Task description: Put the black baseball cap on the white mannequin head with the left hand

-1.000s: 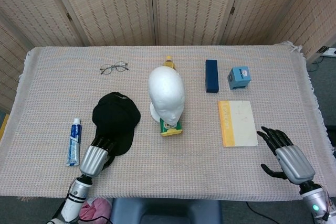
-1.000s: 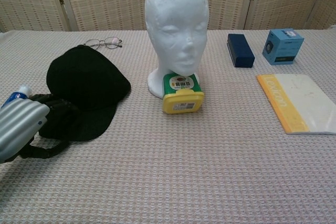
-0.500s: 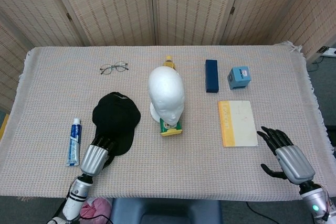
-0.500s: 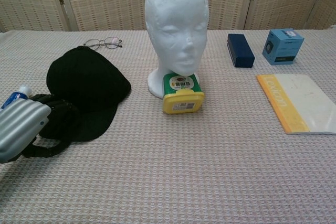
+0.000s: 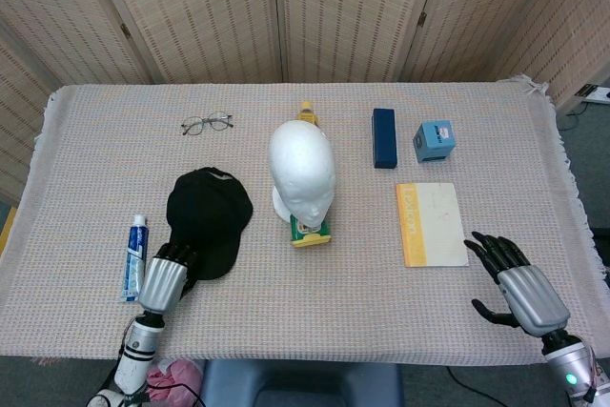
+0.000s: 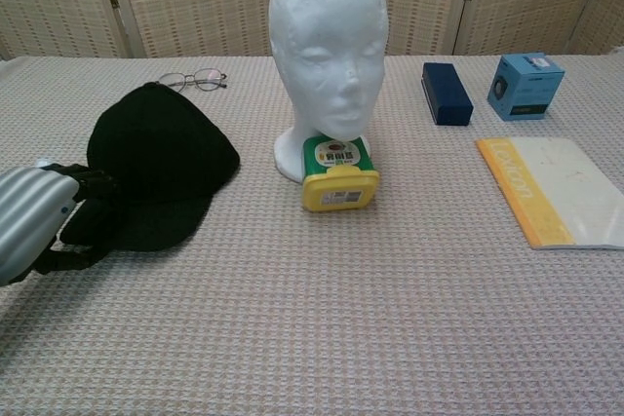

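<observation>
Black baseball cap (image 6: 156,163) lies left of the white mannequin head (image 6: 328,46); left hand (image 6: 39,226) curls onto its brim, seemingly gripping to lift; right hand (image 5: 515,278) splayed, empty.

- Left hand (image 5: 164,278) low at the near left, silver back up, dark fingers (image 6: 86,182) curled forward, gripping the black cap's brim (image 6: 136,226).
- Right hand (image 5: 519,283) hovers near right, palm down, fingers spread, holding nothing.
</observation>
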Tool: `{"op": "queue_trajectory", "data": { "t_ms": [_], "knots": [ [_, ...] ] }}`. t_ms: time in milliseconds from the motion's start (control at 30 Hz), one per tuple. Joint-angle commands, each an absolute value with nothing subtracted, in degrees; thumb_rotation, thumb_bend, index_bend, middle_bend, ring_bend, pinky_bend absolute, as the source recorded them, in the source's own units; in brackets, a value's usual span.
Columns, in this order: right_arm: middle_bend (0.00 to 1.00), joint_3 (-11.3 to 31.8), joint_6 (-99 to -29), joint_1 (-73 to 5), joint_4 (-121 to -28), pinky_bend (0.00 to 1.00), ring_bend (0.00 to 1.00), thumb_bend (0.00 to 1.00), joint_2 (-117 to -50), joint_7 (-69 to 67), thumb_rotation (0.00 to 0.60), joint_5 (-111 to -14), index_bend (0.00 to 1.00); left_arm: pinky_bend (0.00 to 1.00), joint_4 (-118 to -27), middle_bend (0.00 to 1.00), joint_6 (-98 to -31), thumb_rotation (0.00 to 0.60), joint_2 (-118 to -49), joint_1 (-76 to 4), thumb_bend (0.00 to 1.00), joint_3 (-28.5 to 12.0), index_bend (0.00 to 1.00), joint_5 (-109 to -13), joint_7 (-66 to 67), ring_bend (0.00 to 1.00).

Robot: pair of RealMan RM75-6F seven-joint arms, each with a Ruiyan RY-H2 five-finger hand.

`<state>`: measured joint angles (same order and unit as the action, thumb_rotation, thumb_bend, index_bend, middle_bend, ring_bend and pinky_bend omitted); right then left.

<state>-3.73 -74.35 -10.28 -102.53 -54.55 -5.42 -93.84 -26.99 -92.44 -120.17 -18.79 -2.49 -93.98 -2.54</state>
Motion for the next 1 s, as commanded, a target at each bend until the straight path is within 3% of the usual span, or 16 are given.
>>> {"op": "queue_trajectory", "data": {
  "t_ms": [33,500,1000],
  "knots": [
    [0.0,-3.8,-74.2,-10.3,-102.5,0.0,0.0,0.23,-54.6,-5.3,0.6,-93.8,0.0,0.5,-26.4,0.65,-93.8,0.6,-120.3,-18.8,0.43,-2.9,0.57,-93.6,-2.9,0.47],
    [0.0,-4.1,-74.5,-10.2,-102.8,0.0,0.0,0.23,-54.6,-4.8,0.6,-94.6,0.0,0.56,-27.5,0.74,-102.8,0.6,-117.8,-20.2,0.49,-5.1,0.65,-93.1,0.8,0.54],
    [0.0,-4.6,-75.9,-9.7,-102.8,0.0,0.0,0.24,-54.1,-5.8,0.6,-96.2,0.0,0.56,-38.2,0.74,-107.4,0.6,-109.3,-21.7,0.49,-5.4,0.65,-95.0,10.5,0.54]
  ]
}}
